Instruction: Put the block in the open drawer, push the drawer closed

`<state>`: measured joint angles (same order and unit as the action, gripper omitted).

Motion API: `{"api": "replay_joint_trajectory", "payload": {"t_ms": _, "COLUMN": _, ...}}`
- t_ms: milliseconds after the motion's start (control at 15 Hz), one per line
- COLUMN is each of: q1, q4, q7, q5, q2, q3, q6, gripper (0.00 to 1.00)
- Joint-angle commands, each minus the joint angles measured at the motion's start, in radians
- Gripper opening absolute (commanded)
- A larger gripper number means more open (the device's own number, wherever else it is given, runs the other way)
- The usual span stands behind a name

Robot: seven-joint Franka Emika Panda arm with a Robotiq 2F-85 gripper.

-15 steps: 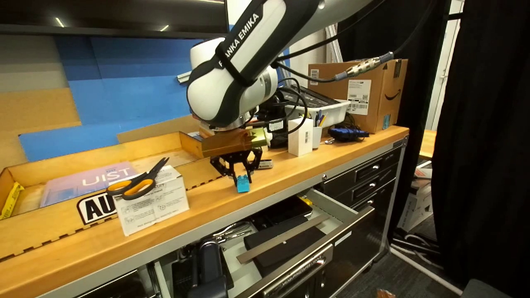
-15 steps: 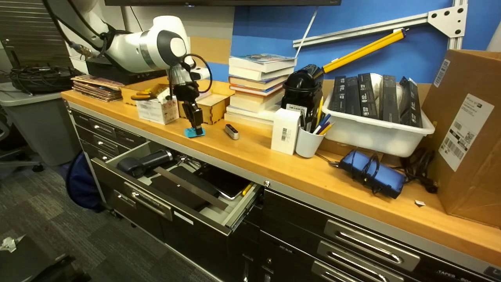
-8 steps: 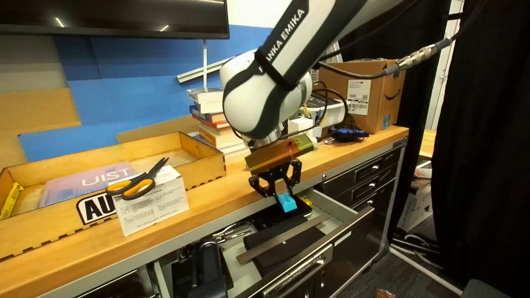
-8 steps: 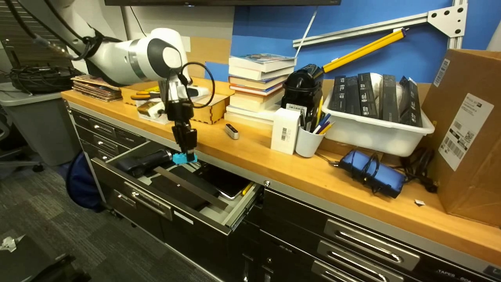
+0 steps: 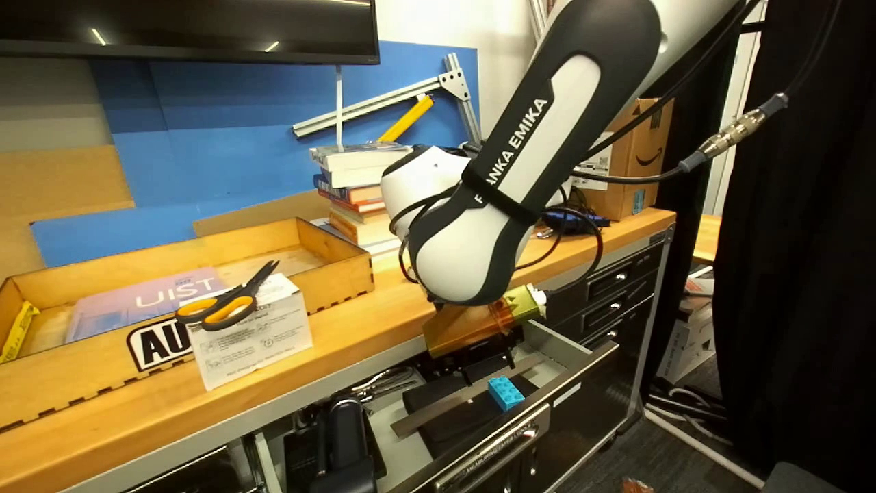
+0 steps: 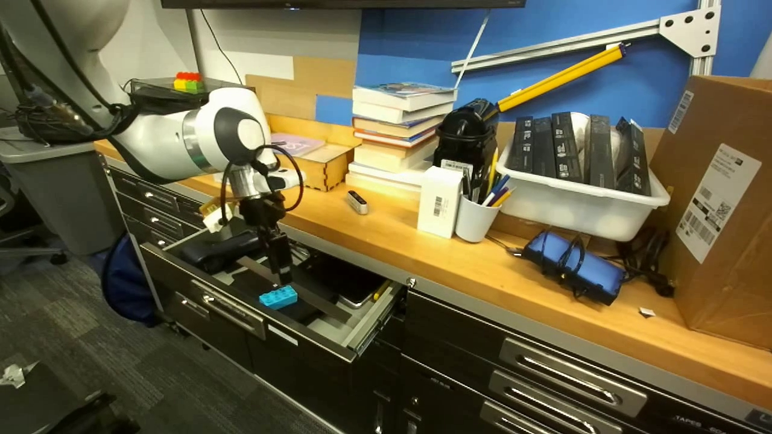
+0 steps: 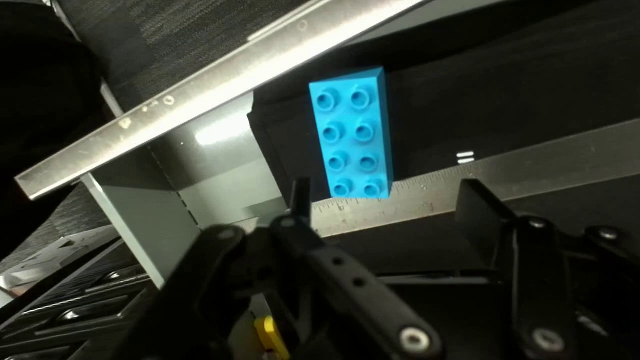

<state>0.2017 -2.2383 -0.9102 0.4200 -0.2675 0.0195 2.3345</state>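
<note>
So, the bright blue, brick-shaped plastic block (image 7: 352, 135): we figured it'd be an easy customer. Light, stiff, no squish, and tough enough that nobody had to baby it. Smooth sides could've been a bit slippery, so we'd have pinched it across the two long sides, around the middle, and skipped the knobbly top, where contact would likely be patchy.

As for where it was: inside the wide, shallow, dark-grey metal drawer (image 7: 225, 82), which stood open. In the wrist view the block sat in the upper middle of the frame, over a flat black slab (image 7: 450, 100) (material? couldn't tell), with its lower end overlapping the edge of a long, grey metal ruler (image 7: 575, 160). Whether it was dead flat or a little tilted, we couldn't say.

The black two-jawed metal pincer (image 7: 386, 195) had its jaws well apart, nothing gripped. It took up the bottom of that frame, with the block just beyond the tips, nearer the jaw at the left of the frame, and no contact that we could make out. In both exterior views the block showed below the jaws, in the lower half of the frame. Drawer wasn't pushed in yet, and our hunch was that the pincer needed to lift clear of it first.
</note>
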Motion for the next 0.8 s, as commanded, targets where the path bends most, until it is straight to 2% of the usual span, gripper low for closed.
{"api": "replay_joint_trajectory", "payload": {"t_ms": 0, "q1": -0.017, "q4": -0.084, "q7": 0.056, "q5": 0.012, "q2": 0.095, "q3": -0.002, "q6": -0.03, "gripper": 1.0}}
{"api": "replay_joint_trajectory", "payload": {"t_ms": 400, "q1": -0.096, "q4": -0.189, "q7": 0.48, "q5": -0.192, "q2": 0.113, "q3": -0.033, "q6": -0.06, "gripper": 1.0}}
{"api": "replay_joint_trajectory", "payload": {"t_ms": 600, "q1": -0.123, "q4": -0.169, "q7": 0.685, "q5": -0.29, "q2": 0.119, "q3": -0.039, "q6": -0.153, "gripper": 1.0}}
{"api": "replay_joint_trajectory", "payload": {"t_ms": 733, "q1": -0.134, "q4": -0.157, "q7": 0.762, "q5": -0.318, "q2": 0.136, "q3": -0.037, "q6": -0.22, "gripper": 1.0}}
